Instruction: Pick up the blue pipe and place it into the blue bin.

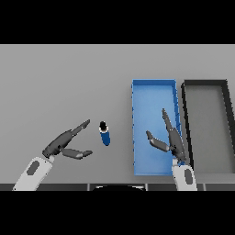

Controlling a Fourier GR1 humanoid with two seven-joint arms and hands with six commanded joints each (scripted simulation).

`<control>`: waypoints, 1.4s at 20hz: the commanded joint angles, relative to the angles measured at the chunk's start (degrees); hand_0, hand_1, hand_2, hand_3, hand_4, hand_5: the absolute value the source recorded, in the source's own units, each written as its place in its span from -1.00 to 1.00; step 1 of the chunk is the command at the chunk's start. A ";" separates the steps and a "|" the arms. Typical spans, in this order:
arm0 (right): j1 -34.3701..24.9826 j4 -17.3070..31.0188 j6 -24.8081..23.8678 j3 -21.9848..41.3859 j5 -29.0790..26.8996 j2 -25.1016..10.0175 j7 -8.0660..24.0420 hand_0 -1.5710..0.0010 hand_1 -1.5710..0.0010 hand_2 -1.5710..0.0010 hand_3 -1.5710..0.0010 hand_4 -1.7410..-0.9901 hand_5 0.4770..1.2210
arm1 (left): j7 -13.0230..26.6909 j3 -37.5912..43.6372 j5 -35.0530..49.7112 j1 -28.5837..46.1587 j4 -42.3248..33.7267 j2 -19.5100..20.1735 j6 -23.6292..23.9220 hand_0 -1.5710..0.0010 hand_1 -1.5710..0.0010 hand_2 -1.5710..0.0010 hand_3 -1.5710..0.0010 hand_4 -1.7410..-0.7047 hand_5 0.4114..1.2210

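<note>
Task not begun as far as the frame shows: the blue pipe (105,134) stands on the grey table (59,82), ungrasped, and the blue bin (153,92) holds nothing — pick, carry and release are all left to do. The pipe sits just left of the bin's left wall, at roughly 9 o'clock from the bin's middle. Left hand (64,143) lies at about 9 o'clock from the pipe, near but apart from it; fingers straight and reaching toward 2 o'clock, thumb spread below toward 3 o'clock, grasping nothing. It looks (my reading) best placed for the pick. Right hand (170,137) hovers over the bin's right half, fingers extended toward 11 o'clock, thumb splayed left, likewise empty. A dark bin (206,85) stands just beside the blue one, at its 3 o'clock — not involved.
</note>
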 commanded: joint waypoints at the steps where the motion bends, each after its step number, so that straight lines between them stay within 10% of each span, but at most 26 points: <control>1: -0.38 -0.24 -0.18 -0.04 0.02 0.09 0.25 1.00 1.00 1.00 1.00 0.38 -0.62 | -0.72 -0.84 -0.91 -0.01 0.55 -1.17 0.21 1.00 1.00 1.00 1.00 0.07 -0.87; 14: 0.45 -1.14 -0.37 -0.58 -0.42 0.02 1.04 1.00 1.00 1.00 1.00 0.44 -0.66 | -0.38 -6.25 -7.54 -8.59 15.09 -14.74 1.52 1.00 1.00 1.00 1.00 0.18 -0.87; 20: 1.53 -1.74 -0.40 -0.74 -0.39 -0.27 0.43 1.00 1.00 1.00 1.00 0.45 -0.66 | -3.61 -4.79 -4.38 -10.61 19.41 -19.64 0.85 1.00 0.95 0.86 0.94 -0.09 -0.57; 22: 0.90 -2.11 -0.42 -0.81 -0.77 -0.04 1.54 1.00 1.00 1.00 1.00 0.45 -0.66 | -2.62 -4.53 -3.96 -10.87 19.11 -20.80 1.91 0.87 0.66 0.54 0.72 -0.18 -0.41; 25: 0.47 -1.66 -0.09 -1.18 -1.28 -0.30 1.25 1.00 1.00 1.00 1.00 0.45 -0.66 | -1.59 -4.62 -3.22 -10.12 19.19 -22.28 2.55 0.09 -0.09 -0.15 -0.12 -0.49 0.28; 28: 0.23 -0.65 -0.17 -1.48 -1.50 -0.16 1.15 1.00 1.00 1.00 1.00 0.45 -0.66 | -5.97 -6.21 -4.40 -9.89 19.64 -22.12 1.67 -0.44 -0.53 -0.56 -0.49 -0.73 0.63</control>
